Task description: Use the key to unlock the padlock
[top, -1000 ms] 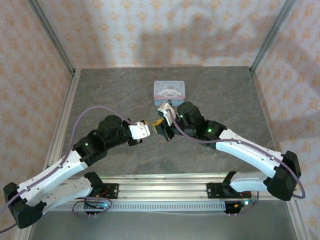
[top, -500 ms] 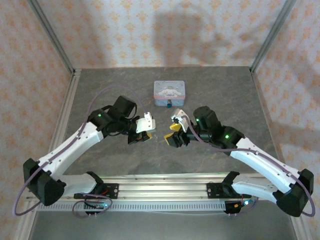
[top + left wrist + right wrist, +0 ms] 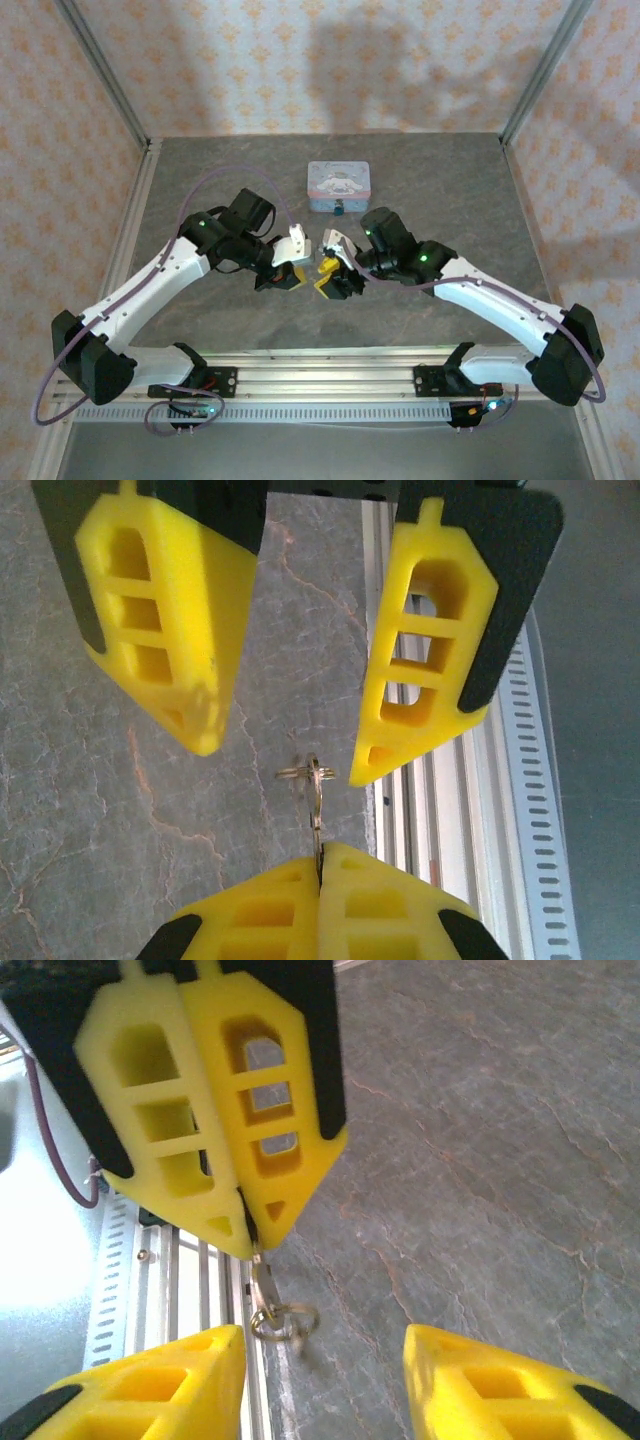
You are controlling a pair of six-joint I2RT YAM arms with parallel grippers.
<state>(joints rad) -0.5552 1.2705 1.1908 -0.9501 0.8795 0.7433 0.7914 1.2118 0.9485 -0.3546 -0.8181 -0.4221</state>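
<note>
My left gripper (image 3: pixel 322 855) is shut on the key (image 3: pixel 316 810). The key is thin, pale metal and sticks out past the fingertips, with a small ring (image 3: pixel 306 773) at its free end. In the right wrist view the key (image 3: pixel 262 1282) hangs from the left gripper (image 3: pixel 245 1245). My right gripper (image 3: pixel 322 1345) is open, and its yellow fingers (image 3: pixel 440 640) stand on either side of the ring without touching it. From above, the left gripper (image 3: pixel 290 272) and the right gripper (image 3: pixel 330 276) meet tip to tip mid-table. The tiny dark blue padlock (image 3: pixel 340 208) hangs at the tin's front.
A light-blue printed tin (image 3: pixel 339 182) stands at the back middle of the grey stone-look table (image 3: pixel 450 190). An aluminium rail (image 3: pixel 320 375) runs along the near edge below the grippers. Metal frame posts (image 3: pixel 105 80) and patterned walls close in the sides.
The right gripper has opened, drawn back to the right, then come left again around the key's ring. The left arm has turned and dipped a little, and its gripper stays shut on the key.
</note>
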